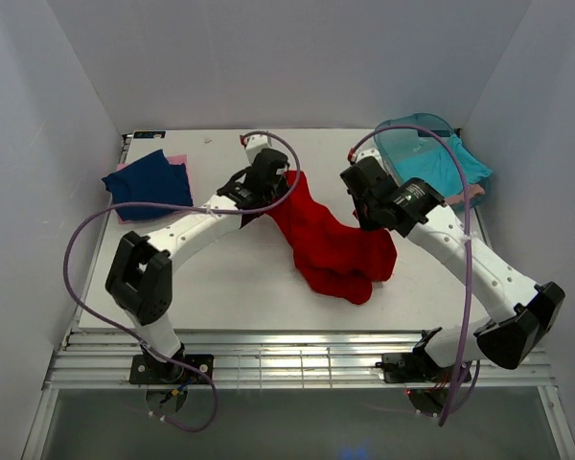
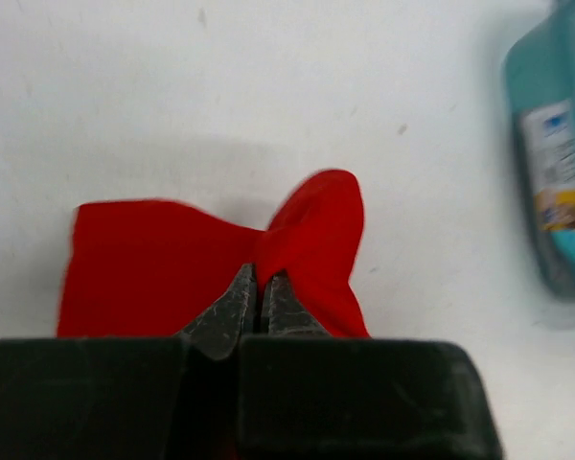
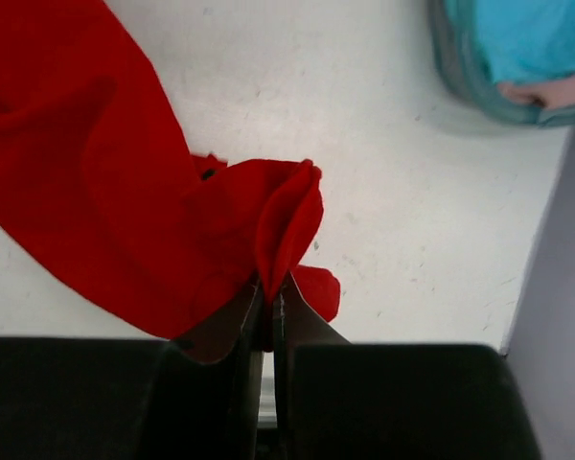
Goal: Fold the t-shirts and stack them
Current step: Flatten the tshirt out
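While both arms reach over the middle of the desk [image 1: 220,283], each one has a pinch of the red t-shirt [image 1: 331,244]. The left claw [image 2: 259,285] is clamped tight on a bunched bit of the red cloth toward the far edge. The right claw [image 3: 271,290] is closed on a folded ridge of the same shirt, further right. The shirt is strung out between them, all rumpled, with most of it sagging toward the near edge. The navy t-shirt [image 1: 149,184] sits folded at the far left corner with a pink one [image 1: 177,159] peeking out under it. At the far right corner there's a see-through teal tub [image 1: 402,144] with a turquoise t-shirt [image 1: 455,165] partly inside it.
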Action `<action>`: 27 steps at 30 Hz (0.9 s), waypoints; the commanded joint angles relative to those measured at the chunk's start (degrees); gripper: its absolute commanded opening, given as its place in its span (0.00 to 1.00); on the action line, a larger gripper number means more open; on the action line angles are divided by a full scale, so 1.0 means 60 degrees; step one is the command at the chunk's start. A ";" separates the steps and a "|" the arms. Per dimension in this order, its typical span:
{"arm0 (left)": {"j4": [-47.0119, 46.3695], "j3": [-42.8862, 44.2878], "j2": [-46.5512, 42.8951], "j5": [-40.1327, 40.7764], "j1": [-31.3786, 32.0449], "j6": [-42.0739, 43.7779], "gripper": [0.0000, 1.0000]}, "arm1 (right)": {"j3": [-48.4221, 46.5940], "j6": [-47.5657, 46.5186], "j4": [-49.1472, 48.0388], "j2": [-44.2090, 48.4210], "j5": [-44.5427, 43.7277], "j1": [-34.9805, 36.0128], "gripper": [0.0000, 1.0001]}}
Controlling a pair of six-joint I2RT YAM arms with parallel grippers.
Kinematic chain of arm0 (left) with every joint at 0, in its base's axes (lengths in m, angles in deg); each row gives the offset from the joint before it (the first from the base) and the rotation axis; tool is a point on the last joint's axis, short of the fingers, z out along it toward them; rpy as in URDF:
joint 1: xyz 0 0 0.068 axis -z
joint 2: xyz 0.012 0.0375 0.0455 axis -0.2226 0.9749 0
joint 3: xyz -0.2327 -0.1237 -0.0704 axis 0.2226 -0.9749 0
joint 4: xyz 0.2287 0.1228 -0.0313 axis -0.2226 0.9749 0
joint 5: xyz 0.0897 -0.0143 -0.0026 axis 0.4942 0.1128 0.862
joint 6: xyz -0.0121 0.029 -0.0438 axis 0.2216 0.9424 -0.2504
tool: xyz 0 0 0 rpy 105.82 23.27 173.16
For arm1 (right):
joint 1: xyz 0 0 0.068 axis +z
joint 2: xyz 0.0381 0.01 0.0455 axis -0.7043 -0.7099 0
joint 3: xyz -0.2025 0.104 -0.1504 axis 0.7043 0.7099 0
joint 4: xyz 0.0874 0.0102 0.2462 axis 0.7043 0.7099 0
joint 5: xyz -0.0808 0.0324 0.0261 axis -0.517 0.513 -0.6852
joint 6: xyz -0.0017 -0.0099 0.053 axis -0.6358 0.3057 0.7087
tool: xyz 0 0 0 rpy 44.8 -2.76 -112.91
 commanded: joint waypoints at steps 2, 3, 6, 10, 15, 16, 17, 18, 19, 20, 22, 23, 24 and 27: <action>-0.1002 0.0264 -0.2564 0.1866 -0.0053 0.0924 0.00 | -0.2199 -0.1234 -0.1758 -0.0514 -0.1938 -0.0359 0.08; -0.1209 -0.0391 -0.2901 0.1983 -0.0053 0.0997 0.00 | -0.2510 -0.1366 -0.2035 -0.0559 -0.2055 -0.0389 0.08; -0.1794 -0.1726 -0.4321 0.1942 -0.0038 0.0852 0.00 | -0.3230 -0.1967 -0.2360 -0.0633 -0.2188 -0.0492 0.08; -0.1842 -0.4942 -0.5846 0.1648 0.0035 0.0488 0.00 | -0.2589 -0.2085 -0.2303 -0.0254 -0.1765 -0.0506 0.08; -0.0074 -0.7148 -0.6333 0.0405 0.0094 -0.0758 0.00 | -0.0174 -0.0625 -0.1439 0.0391 -0.0653 -0.0477 0.08; 0.0294 -0.7339 -0.6245 0.0243 0.0137 -0.1035 0.00 | 0.0686 -0.0402 -0.1293 0.0566 -0.0186 -0.0405 0.08; 0.0805 -0.7646 -0.6172 -0.0034 0.0268 -0.1415 0.10 | 0.1028 -0.0139 -0.0900 0.0641 -0.0036 -0.0302 0.08; 0.1071 -0.7736 -0.6156 -0.0051 0.0400 -0.1564 0.15 | 0.1307 0.0386 -0.0649 0.0699 0.0067 -0.0200 0.08; 0.1378 -0.7751 -0.6316 0.0035 0.0561 -0.1768 0.20 | 0.1614 0.0652 -0.0357 0.0772 0.0155 0.0106 0.08; 0.1947 -0.7650 -0.6462 0.0167 0.0911 -0.2089 0.30 | 0.1661 0.0930 0.0371 0.0773 0.0170 0.0268 0.08; 0.2492 -0.7343 -0.7017 0.0562 0.1162 -0.2355 0.38 | 0.1603 0.1678 0.1064 0.0817 0.0185 0.0692 0.08; 0.2886 -0.7138 -0.7122 0.0694 0.1250 -0.2443 0.40 | 0.1588 0.1796 0.1270 0.0846 0.0243 0.0796 0.08; 0.2992 -0.6716 -0.7181 0.0957 0.1251 -0.2430 0.42 | 0.1603 0.1870 0.1519 0.0861 0.0330 0.0841 0.08; 0.2964 -0.5953 -0.6817 0.1514 0.1251 -0.2123 0.42 | 0.2041 0.2017 0.1464 0.0876 0.0448 0.0929 0.08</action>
